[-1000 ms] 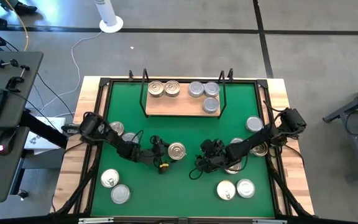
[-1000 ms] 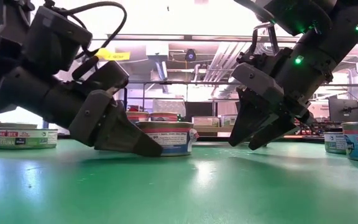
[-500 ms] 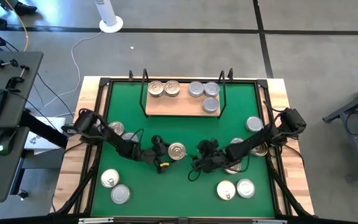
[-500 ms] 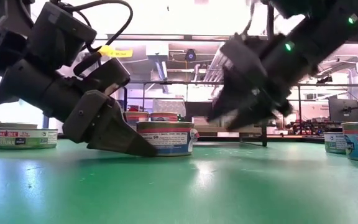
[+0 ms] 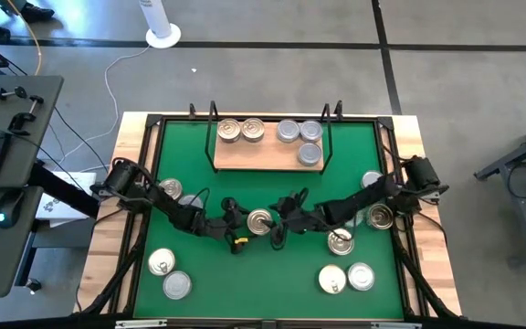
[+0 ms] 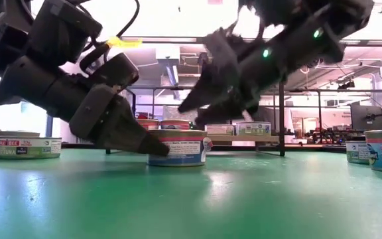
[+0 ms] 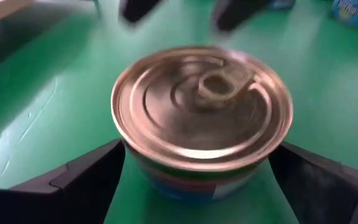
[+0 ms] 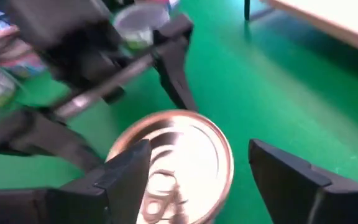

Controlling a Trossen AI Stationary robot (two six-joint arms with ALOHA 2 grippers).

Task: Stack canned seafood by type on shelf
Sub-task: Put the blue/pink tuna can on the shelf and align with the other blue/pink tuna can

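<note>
A gold-lidded can (image 5: 259, 220) stands on the green mat at mid-table. My left gripper (image 5: 245, 224) comes at it from the table's left, open, with one finger on each side of the can (image 7: 201, 112). My right gripper (image 5: 279, 217) reaches in from the right and hangs open just above the same can (image 8: 173, 165), pointing slantwise down (image 6: 191, 113). The shelf (image 5: 263, 157) stands at the far edge. On its board are two gold-lidded cans (image 5: 241, 131) at the left and three silver-lidded cans (image 5: 299, 137) at the right. My left gripper has its fingers (image 7: 92, 180) close against the can's side wall, about halfway up it and slanting down from the table's left. I cannot tell whether they touch it. The can stands upright on the mat (image 6: 176, 147).
Loose cans lie around on the mat: at the left (image 5: 168, 189), near left (image 5: 168, 274), near right (image 5: 347, 277), and right (image 5: 340, 241), (image 5: 379, 217). Black shelf uprights (image 5: 330, 137) rise at the board's ends. A wooden border (image 5: 427, 228) frames the mat.
My right gripper has swung from the right part of the mat toward the table's left, rising a little and turning, and now hangs over the can between my left fingers. A can that it was covering now shows on the mat.
</note>
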